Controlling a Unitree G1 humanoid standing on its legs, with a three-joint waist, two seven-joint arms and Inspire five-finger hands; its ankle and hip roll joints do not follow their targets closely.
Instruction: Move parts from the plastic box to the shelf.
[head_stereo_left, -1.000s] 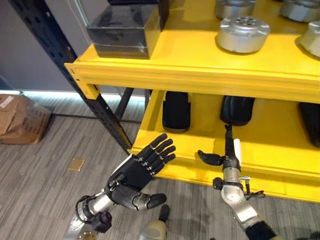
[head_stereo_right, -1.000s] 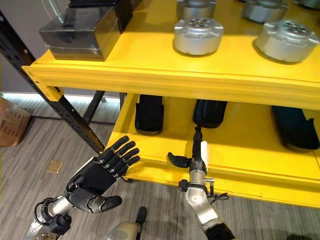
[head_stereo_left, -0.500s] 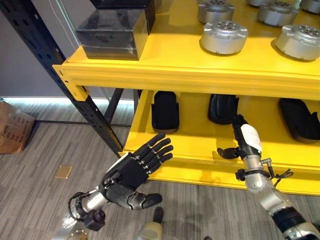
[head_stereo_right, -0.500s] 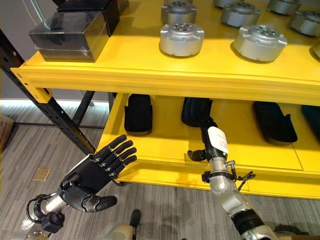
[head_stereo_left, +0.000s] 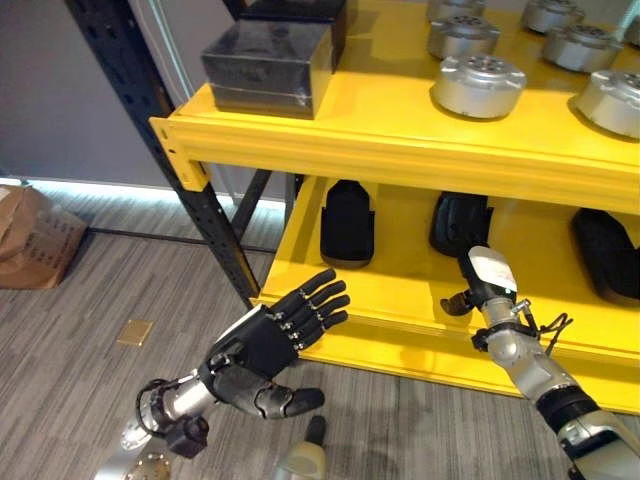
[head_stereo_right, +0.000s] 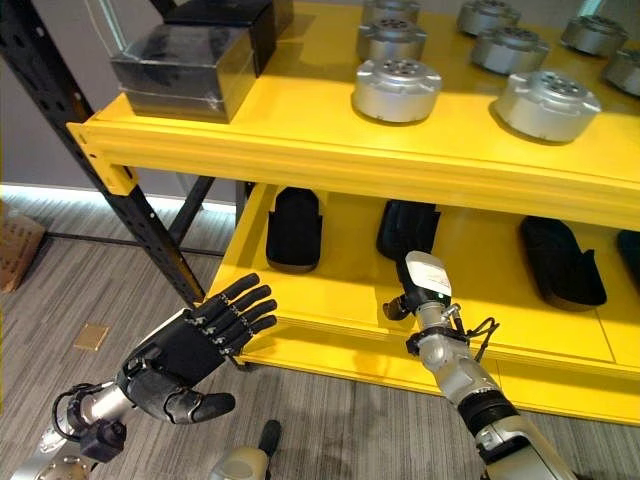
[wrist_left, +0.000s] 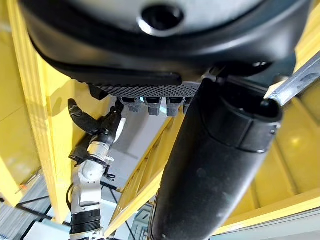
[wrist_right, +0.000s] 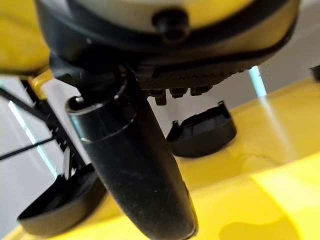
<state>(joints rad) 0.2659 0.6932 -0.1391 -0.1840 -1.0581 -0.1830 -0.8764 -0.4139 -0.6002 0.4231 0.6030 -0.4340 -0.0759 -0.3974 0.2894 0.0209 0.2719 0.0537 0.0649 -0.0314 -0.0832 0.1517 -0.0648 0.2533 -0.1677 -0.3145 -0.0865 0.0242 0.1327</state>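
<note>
Four black, long, rounded parts (head_stereo_left: 348, 221) are counted on the lower shelf (head_stereo_left: 400, 290), at 12 o'clock from the empty right hand (head_stereo_left: 478, 283), fingers straight. The left hand (head_stereo_left: 270, 345) is spread, empty.

Shelf (head_stereo_left: 400, 140): glossy yellow painted metal, smooth. Round parts (head_stereo_left: 478, 85) at upper right: dull brushed silver metal. Black parts (head_stereo_left: 347, 222) (lower shelf, centre): matt plastic. Box (head_stereo_left: 268, 67) at upper left: black with a shiny film. Floor (head_stereo_left: 90, 300): grey wood-grain planks.
</note>
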